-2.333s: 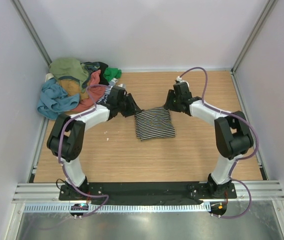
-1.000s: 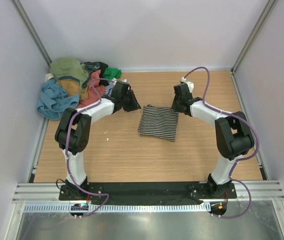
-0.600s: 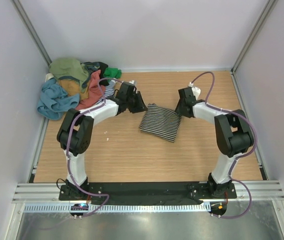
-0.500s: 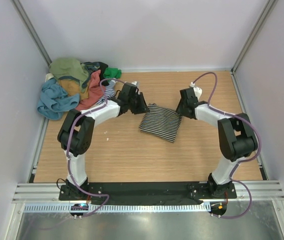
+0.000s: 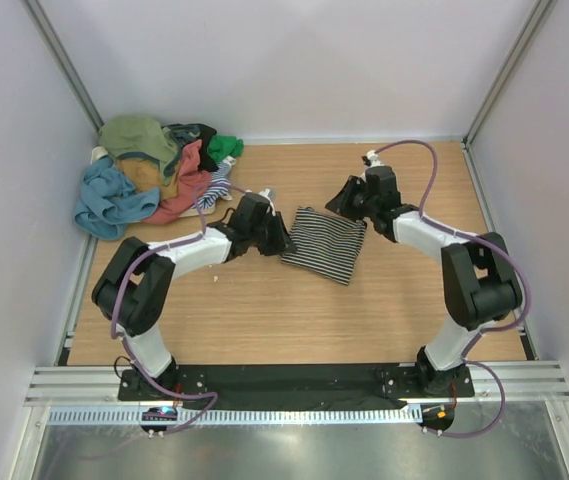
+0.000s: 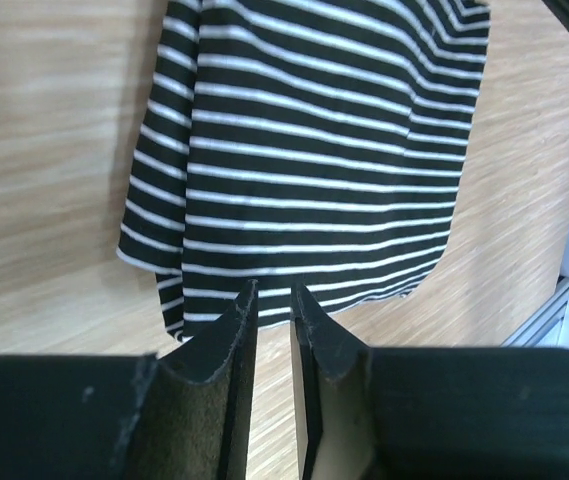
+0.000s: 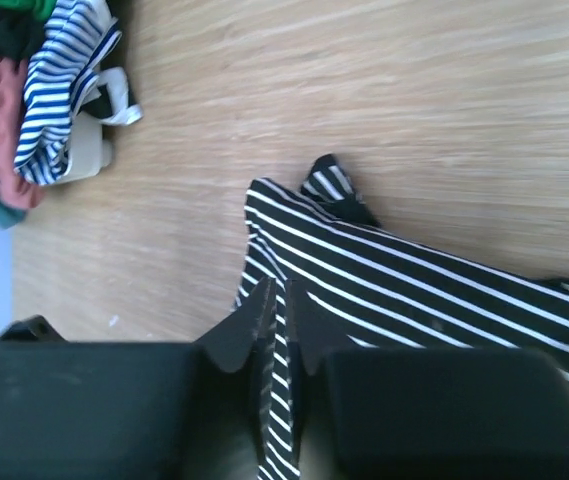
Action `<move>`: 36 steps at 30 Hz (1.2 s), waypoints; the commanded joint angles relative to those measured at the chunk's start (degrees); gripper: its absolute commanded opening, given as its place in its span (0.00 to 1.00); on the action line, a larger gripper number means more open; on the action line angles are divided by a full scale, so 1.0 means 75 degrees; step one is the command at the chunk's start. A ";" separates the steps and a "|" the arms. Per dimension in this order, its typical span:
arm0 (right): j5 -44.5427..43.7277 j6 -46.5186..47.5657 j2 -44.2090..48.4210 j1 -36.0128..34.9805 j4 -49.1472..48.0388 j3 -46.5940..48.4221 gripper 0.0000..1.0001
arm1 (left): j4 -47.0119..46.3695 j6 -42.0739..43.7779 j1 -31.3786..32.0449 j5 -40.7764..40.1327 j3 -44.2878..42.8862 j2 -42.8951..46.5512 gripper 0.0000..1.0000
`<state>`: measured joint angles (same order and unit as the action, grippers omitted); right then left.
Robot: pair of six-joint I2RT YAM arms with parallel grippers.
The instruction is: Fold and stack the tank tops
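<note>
The thin black-and-white striped tank top (image 5: 322,243) lies folded into a rough rectangle on the pale wooden desk (image 5: 264,310), a little above the middle of the top view and tilted, its far edge running down to the right. My left end effector (image 5: 284,242) sits low at the top's left edge. In the left wrist view (image 6: 272,292) its two dark fingers (image 6: 239,330) stand only narrowly parted, with bare wood showing in the slit between them, and their tips reach the near hem of the striped cloth (image 6: 304,150) without holding it.

My right end effector (image 5: 342,207) is above the far edge of the folded top. In the right wrist view (image 7: 282,290) its fingers are almost together over the striped cloth (image 7: 414,290), close to a small black strap end. Stripes show in the gap, but I cannot tell whether the cloth is pinched or only lies beneath.

The heap of loose tank tops (image 5: 149,175), olive, teal-blue, coral, mustard, green and black, fills the upper left corner of the desk, well apart from the folded one.
</note>
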<state>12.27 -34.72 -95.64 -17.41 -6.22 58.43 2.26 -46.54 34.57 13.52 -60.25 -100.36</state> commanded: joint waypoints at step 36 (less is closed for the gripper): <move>0.2232 -0.1336 -0.1972 0.0341 -0.2312 0.0694 0.15 | -0.0912 0.0206 0.0874 -0.1181 0.1412 0.0887 0.13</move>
<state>31.44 -47.55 -120.38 -15.25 -23.79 65.17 -7.49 -47.05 39.27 7.57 -49.23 -98.59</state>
